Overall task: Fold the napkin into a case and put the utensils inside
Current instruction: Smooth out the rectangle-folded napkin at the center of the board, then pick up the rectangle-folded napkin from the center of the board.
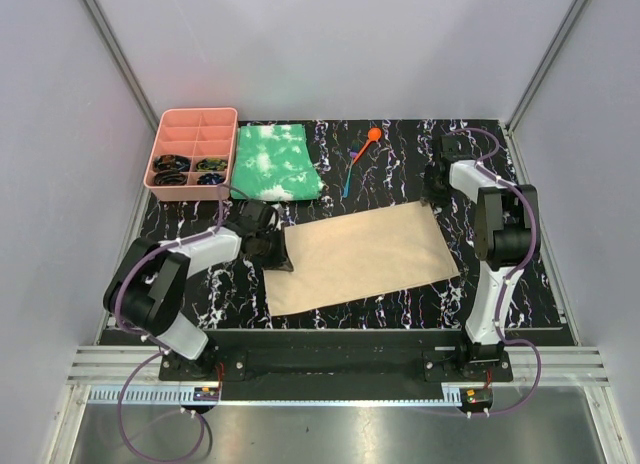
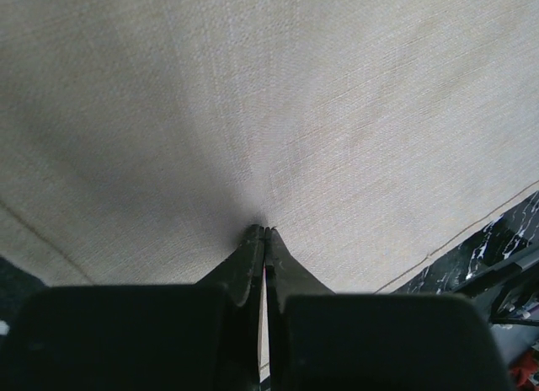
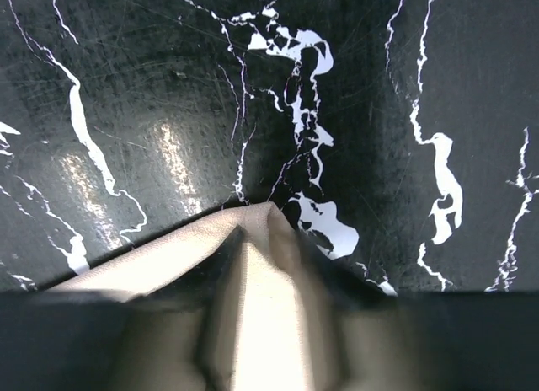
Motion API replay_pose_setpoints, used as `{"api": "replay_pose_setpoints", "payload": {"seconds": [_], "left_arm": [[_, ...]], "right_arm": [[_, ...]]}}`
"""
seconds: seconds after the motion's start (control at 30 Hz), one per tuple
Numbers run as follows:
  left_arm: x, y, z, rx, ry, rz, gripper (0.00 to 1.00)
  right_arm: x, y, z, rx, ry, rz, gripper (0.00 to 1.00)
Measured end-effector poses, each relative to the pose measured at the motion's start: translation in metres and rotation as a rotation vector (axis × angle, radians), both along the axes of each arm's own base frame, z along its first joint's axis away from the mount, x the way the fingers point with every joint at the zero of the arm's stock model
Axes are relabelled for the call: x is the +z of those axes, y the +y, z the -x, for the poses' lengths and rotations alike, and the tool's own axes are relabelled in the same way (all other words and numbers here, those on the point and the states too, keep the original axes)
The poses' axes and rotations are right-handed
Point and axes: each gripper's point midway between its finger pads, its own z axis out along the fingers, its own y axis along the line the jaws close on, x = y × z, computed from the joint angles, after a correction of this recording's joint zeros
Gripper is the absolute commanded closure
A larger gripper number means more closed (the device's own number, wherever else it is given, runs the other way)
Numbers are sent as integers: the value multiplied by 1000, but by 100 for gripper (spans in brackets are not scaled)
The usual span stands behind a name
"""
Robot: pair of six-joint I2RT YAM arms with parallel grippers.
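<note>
The tan napkin (image 1: pixel 365 256) lies spread flat on the black marbled mat. My left gripper (image 1: pixel 278 252) is at its left edge, and in the left wrist view the gripper (image 2: pixel 265 231) is shut with its tips pinching the napkin (image 2: pixel 295 96). My right gripper (image 1: pixel 436 196) is at the far right corner. In the right wrist view the gripper (image 3: pixel 261 252) has blurred fingers standing either side of the puckered napkin corner (image 3: pixel 152 260), with a gap of cloth between them. The orange spoon (image 1: pixel 373 135) and slim blue utensil (image 1: pixel 347 179) lie behind the napkin.
A pink divided tray (image 1: pixel 190 119) holding dark items stands at the back left. A green-and-white cloth (image 1: pixel 277 162) lies beside it, near the napkin's far left corner. The mat (image 1: pixel 520 274) ends close to the enclosure walls on both sides.
</note>
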Motion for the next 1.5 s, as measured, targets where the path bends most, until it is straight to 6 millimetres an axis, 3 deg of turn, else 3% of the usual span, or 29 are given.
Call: {"api": "replay_pose_setpoints", "payload": {"seconds": [0.07,0.2,0.37,0.47,0.57,0.77,0.97,1.03,1.13,1.33,1.5], "left_arm": [[1,4,2,5,-6,-13,95],[14,14,5,7,-37,-41,78],[60,6,-11,8,-150,14,76],[82,-4,-23,-3,-203,65,75],[90,-16,-23,-28,-216,106,75],[98,-62,16,-178,-206,182,71],[104,-88,68,-303,-230,257,64],[108,-89,69,-308,-244,266,61],[115,-86,67,-305,-288,267,59],[127,-76,67,-315,-365,255,58],[121,-74,66,-317,-358,233,58]], "right_arm": [[0,1,0,-4,-1,0,24],[3,-3,9,-29,30,24,1],[28,-12,39,-69,54,57,0],[42,-13,63,-75,42,48,9],[38,-13,87,-83,63,37,18],[7,-11,122,-95,157,17,21],[8,-15,115,-114,130,24,21],[5,-16,114,-124,132,18,26],[-5,-15,115,-142,153,-11,42],[-5,-10,110,-158,137,-33,55],[-4,-5,108,-151,129,-53,58]]}}
